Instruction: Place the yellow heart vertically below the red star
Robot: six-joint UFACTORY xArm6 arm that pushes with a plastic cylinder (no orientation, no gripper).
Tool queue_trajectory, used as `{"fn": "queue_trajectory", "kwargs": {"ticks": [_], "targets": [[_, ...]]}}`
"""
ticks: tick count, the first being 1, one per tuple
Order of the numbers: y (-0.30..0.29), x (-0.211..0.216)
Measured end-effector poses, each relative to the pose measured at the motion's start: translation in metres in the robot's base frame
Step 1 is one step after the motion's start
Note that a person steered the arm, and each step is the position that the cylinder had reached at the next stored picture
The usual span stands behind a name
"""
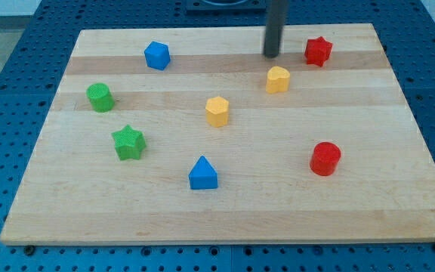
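Fingers: none fitted; the arm ends in a straight dark rod, so nothing is grasped or released, and my tip [271, 55] rests on the pale wooden board [225, 211] near the view's top, right of centre. Yellow heart-shaped block [278, 79]: just below and slightly right of the tip, close to it but apart. Red star-shaped block [318, 51]: at the view's upper right, level with the tip and to its right, with a gap between; the heart sits lower and to the left of it, not directly beneath. Yellow hexagonal block [217, 111]: near the board's centre, down and left of the heart. Blue cube-shaped block [157, 55]: upper left, well apart from the tip. Green cylindrical block [100, 97]: far left. Green star-shaped block [129, 143]: below and right of the green cylinder. Blue triangular block [203, 174]: lower centre. Red cylindrical block [325, 159]: lower right, well below the red star. Surround: blue perforated table surface [6, 60] on all sides of the board.
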State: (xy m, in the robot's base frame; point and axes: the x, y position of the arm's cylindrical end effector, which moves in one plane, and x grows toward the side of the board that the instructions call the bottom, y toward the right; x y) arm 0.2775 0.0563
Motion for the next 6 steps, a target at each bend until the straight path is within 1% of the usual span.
{"fn": "queue_trajectory", "kwargs": {"ticks": [1,2,3,4,6], "targets": [[-0.010,0.064],[-0.010,0.071],[0.006,0.071],[0.048,0.071],[0.072,0.069]]}}
